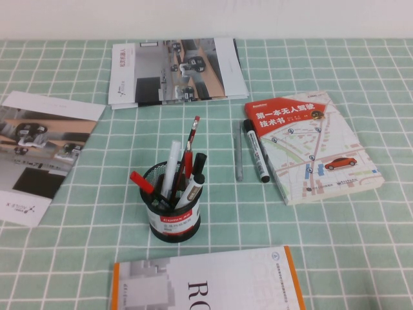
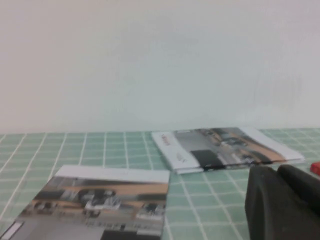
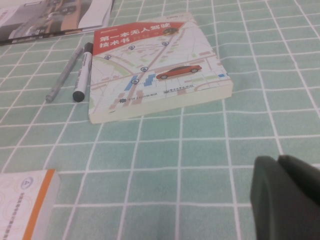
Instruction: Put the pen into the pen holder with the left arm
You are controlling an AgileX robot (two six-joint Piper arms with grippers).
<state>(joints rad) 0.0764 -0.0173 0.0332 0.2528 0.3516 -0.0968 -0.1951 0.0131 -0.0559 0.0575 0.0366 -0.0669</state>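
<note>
The pen (image 1: pixel 256 152), a thick white marker with a long black cap at its far end, lies on the green checked cloth against the left edge of a map-covered book; it also shows in the right wrist view (image 3: pixel 82 72). The pen holder (image 1: pixel 171 210), a black mesh cup with a red-banded label, stands at the table's middle and holds several pens and markers. My left gripper (image 2: pixel 276 172) is shut and empty, low at the left, facing the brochures. My right gripper (image 3: pixel 277 162) is shut and empty, near the book. Neither arm shows in the high view.
A thin grey pen (image 1: pixel 238 152) lies just left of the marker. The map book (image 1: pixel 313 145) lies at right. Brochures lie at the back (image 1: pixel 174 70) and far left (image 1: pixel 39 152). A white and orange book (image 1: pixel 206 284) lies at the front edge.
</note>
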